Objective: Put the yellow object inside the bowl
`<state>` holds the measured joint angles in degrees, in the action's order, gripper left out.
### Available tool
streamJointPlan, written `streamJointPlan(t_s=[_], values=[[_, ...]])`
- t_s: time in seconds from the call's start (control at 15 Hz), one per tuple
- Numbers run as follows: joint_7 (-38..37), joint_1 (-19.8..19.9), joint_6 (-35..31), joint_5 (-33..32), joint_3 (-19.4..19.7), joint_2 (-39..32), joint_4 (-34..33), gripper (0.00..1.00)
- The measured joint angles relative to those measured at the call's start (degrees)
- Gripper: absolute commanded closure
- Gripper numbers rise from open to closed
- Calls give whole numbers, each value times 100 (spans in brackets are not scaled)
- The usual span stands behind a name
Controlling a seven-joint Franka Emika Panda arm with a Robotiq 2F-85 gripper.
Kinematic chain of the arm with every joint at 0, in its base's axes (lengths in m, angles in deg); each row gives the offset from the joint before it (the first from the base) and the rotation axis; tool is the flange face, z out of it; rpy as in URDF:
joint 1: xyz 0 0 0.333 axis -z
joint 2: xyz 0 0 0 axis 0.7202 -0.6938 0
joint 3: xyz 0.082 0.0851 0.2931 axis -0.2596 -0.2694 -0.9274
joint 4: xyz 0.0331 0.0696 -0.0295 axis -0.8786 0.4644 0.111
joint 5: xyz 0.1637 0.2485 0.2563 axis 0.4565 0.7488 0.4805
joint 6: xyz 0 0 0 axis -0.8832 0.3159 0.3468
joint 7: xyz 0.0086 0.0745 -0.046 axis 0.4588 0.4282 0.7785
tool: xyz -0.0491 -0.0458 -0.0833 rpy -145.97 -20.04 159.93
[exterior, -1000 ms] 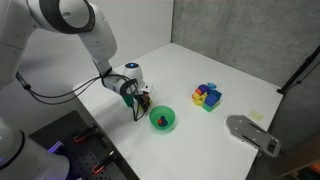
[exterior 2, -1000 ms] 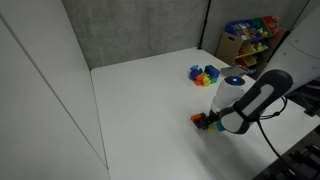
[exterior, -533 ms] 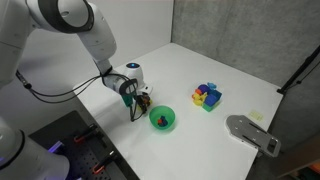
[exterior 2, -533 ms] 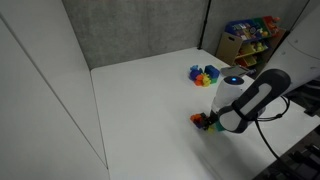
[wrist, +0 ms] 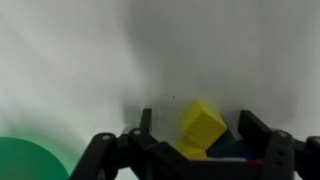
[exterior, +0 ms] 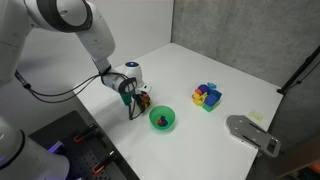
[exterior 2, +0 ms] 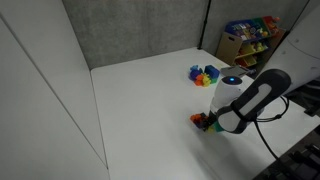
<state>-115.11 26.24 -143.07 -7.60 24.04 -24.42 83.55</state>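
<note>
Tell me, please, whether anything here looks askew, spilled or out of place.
One small thing: in the wrist view the yellow object sits tilted, one corner up, between the fingers of the pincer rather than lying flat. The bowl stands upright close by, and nothing looks spilled or damaged.

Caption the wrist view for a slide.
Open gripper straddling a small yellow block on the white table, bright green plastic bowl at lower left.
</note>
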Motion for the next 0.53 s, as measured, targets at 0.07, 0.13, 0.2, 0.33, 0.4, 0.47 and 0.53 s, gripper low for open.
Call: streamJointPlan(t_s=[0.07, 0.13, 0.2, 0.33, 0.4, 0.47, 0.53], values=[[7, -20, -30, 0, 0, 0, -5, 50], [12, -31, -50, -1, 0, 0, -8, 57], [18, -42, -75, -1, 0, 8, -11, 66], [28, -58, -82, -1, -1, 30, -19, 82], [39, -63, -82, -1, 0, 37, -22, 90], [54, -64, -82, -1, 0, 46, -23, 93], [69, -64, -81, -2, 1, 55, -22, 89]])
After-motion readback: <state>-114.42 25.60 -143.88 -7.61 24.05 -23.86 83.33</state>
